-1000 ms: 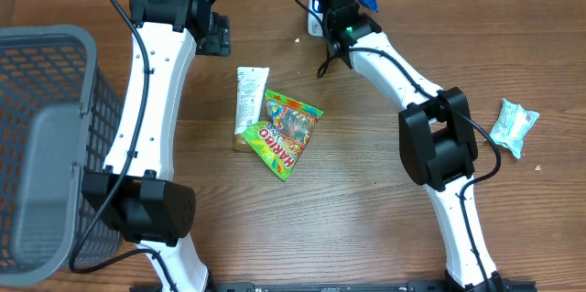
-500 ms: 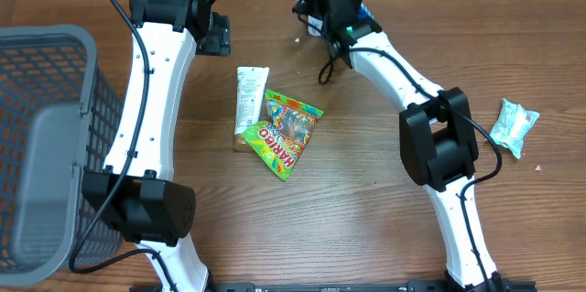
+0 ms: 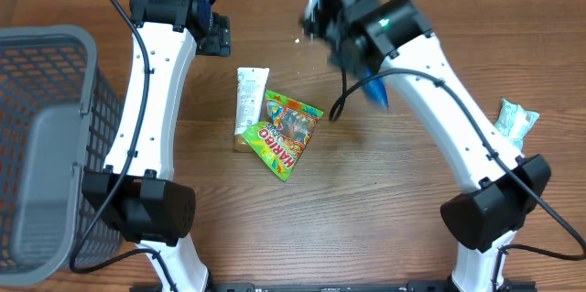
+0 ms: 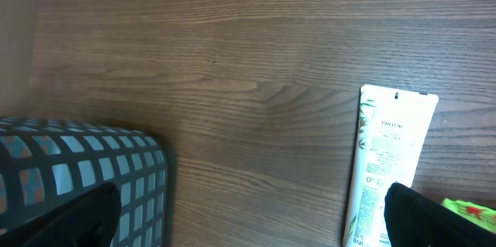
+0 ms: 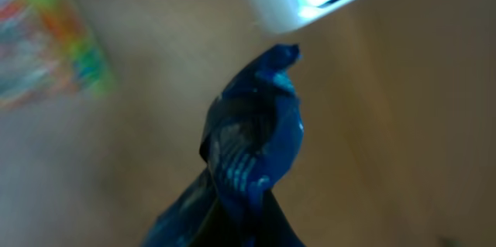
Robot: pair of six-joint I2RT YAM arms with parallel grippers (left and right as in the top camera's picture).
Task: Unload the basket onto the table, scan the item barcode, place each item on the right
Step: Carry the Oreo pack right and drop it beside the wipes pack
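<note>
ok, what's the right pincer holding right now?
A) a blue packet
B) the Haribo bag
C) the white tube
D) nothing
A: the right pincer is shut on the blue packet, while the Haribo bag and the white tube lie on the table.

HARIBO on the candy bag [image 3: 286, 136]; PANTENE on the white tube [image 4: 387, 169].

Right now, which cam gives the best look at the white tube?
Left wrist: the white tube sits close up, print partly legible, lower end cut off. Overhead shows nearly all of it, but small. Right wrist doesn't show it.
</note>
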